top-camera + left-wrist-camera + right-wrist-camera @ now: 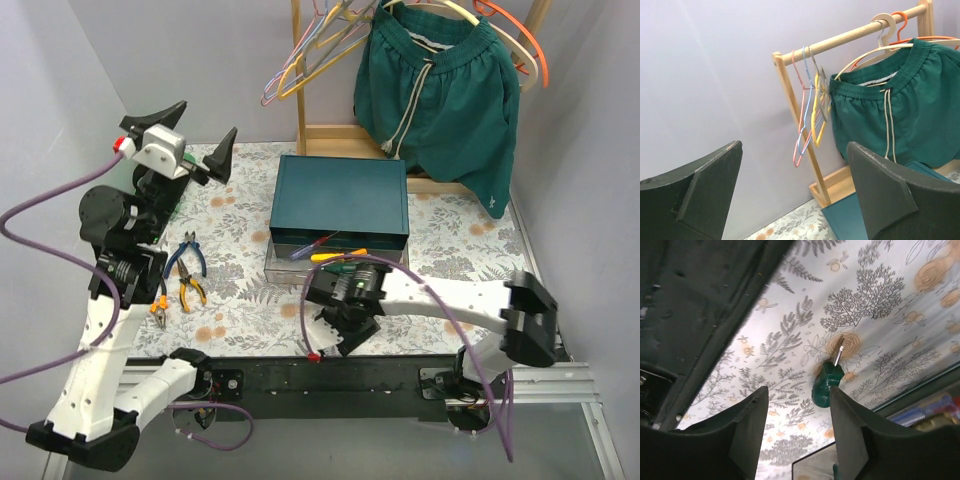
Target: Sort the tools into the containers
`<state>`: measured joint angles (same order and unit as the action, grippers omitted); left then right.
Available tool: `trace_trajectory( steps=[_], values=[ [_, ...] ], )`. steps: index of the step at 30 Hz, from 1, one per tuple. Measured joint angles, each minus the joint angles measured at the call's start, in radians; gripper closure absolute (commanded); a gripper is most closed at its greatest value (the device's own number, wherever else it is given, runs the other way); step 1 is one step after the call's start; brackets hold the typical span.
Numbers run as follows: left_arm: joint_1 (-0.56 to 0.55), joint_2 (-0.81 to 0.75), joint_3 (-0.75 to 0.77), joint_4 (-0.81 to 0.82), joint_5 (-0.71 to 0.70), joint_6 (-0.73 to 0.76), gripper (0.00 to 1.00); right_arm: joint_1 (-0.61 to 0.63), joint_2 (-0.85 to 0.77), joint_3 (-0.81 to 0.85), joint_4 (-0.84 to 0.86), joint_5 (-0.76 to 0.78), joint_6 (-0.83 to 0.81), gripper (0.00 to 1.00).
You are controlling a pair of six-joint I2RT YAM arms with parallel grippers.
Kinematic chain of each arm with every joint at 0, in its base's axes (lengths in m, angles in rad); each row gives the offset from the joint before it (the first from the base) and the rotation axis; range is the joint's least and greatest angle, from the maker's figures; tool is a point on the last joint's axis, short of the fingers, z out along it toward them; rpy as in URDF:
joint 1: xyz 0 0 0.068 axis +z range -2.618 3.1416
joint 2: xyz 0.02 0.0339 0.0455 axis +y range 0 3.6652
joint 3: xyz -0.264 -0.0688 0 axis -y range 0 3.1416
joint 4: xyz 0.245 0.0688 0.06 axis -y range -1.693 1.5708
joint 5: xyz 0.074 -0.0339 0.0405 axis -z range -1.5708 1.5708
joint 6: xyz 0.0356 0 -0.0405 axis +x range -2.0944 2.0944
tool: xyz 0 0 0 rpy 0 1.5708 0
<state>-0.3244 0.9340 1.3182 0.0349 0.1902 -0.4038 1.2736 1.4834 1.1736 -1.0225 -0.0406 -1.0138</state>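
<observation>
"Tools check, green-handled screwdriver (pixel 826 382) first: lies flat on the table (pixel 450 240), just ahead of the right pincer (pixel 797 395). Clamped yet?"

"Not clamped. Fingers (pixel 745 435) apart, handle nearer one of them than the other, bare cloth on the open side. Touching that finger or only beside it? Cannot tell."

"Biggest worry from here?"

"An off-centre close, probably. Could shove the round handle sideways and send it rolling, or pinch only its edge and lose it on the lift. Tight quarters too: drawer (pixel 275 268) just beside that wrist, so easy to nudge a clear wall with a careless swing and shift the lot."

"And the left pincer (pixel 795 150)?"

"Spread wide, holding nothing, raised high and facing the hanger rail (pixel 850 34). Well apart from the pliers (pixel 191 290) down on the table next to its own arm. Needs a long reach down close to the base, likely an awkward angle, with a fair chance of knocking one pair while going for another."

"Containers?"

"One drawer pulled out of the teal box (pixel 340 195). Red-and-blue screwdriver (pixel 318 243) and yellow-orange screwdriver (pixel 342 255) inside. No pliers seen in it."
</observation>
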Motion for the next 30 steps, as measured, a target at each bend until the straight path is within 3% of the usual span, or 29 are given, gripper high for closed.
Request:
trace_trajectory(
  steps=[5, 13, 30],
  values=[
    [0.037, -0.099, -0.09, -0.008, 0.0, -0.039, 0.14, 0.019, 0.219, 0.056, 0.032, 0.162, 0.054, 0.44],
    [0.05, -0.185, -0.132, -0.061, 0.0, -0.055, 0.14, 0.051, 0.332, 0.084, 0.018, 0.323, 0.089, 0.45],
    [0.073, -0.248, -0.204, -0.059, 0.018, -0.093, 0.14, 0.051, 0.42, 0.085, 0.023, 0.32, 0.091, 0.53]
  ],
)
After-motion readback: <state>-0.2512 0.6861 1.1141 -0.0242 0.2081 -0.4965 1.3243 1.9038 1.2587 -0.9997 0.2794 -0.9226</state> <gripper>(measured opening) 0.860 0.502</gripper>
